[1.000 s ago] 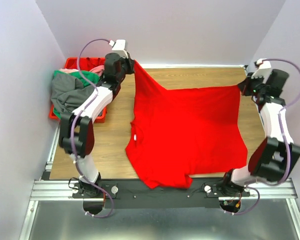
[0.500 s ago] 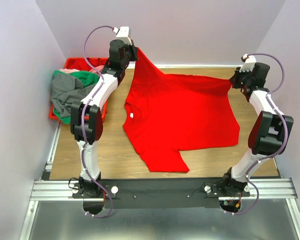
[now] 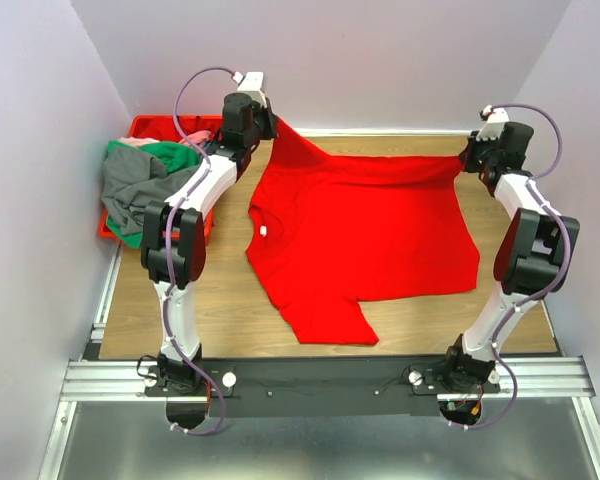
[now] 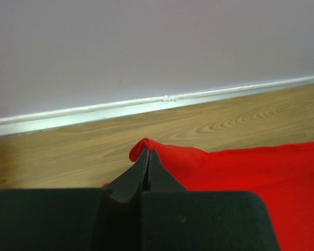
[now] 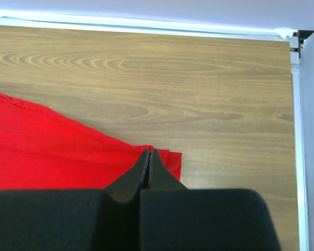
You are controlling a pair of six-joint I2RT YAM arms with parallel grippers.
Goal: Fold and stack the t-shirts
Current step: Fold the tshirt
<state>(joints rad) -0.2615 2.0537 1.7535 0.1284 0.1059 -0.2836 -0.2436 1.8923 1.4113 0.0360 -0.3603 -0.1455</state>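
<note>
A bright red t-shirt (image 3: 360, 230) lies spread on the wooden table, its small white neck label (image 3: 263, 231) at the left. My left gripper (image 3: 270, 124) is shut on the shirt's far left corner (image 4: 162, 157), held up near the back wall. My right gripper (image 3: 467, 160) is shut on the shirt's far right corner (image 5: 165, 157), low over the table. The far side edge is stretched between them. Grey (image 3: 135, 190), green (image 3: 170, 155) and pink (image 3: 190, 137) t-shirts are heaped at the left.
A rigid red crate (image 3: 160, 128) stands at the far left under the heap of shirts. The back wall's white skirting (image 4: 167, 99) runs just beyond both grippers. The right wall edge (image 5: 295, 104) is close to my right gripper.
Both grippers have carried the shirt's far corners back toward the wall and down. The shirt has slid away from the front edge and now lies flatter on the table.
</note>
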